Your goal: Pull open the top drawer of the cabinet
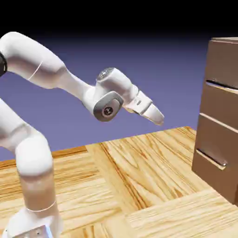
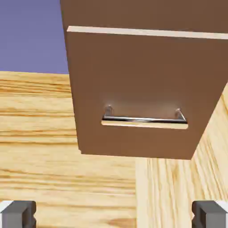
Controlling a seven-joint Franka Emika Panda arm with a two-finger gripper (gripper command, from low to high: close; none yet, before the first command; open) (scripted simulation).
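Approach step, no contact yet. Gripper (image 1: 158,117) in free air, well apart from cabinet (image 1: 222,148), pointing down-right at it. Fingers (image 2: 18,213) spread wide, nothing held. Top drawer (image 1: 223,62) at upper right of ext view, handle (image 1: 222,85) partly cut off by frame edge. Hand cam only shows lower drawer handle (image 2: 143,118). Next: raise + advance to top handle, straddle bar, then close.

The cabinet (image 1: 222,118) is plain brown with silver handles (image 2: 144,118). The arm (image 1: 56,74) is white, the table (image 1: 139,186) streaky blond wood.
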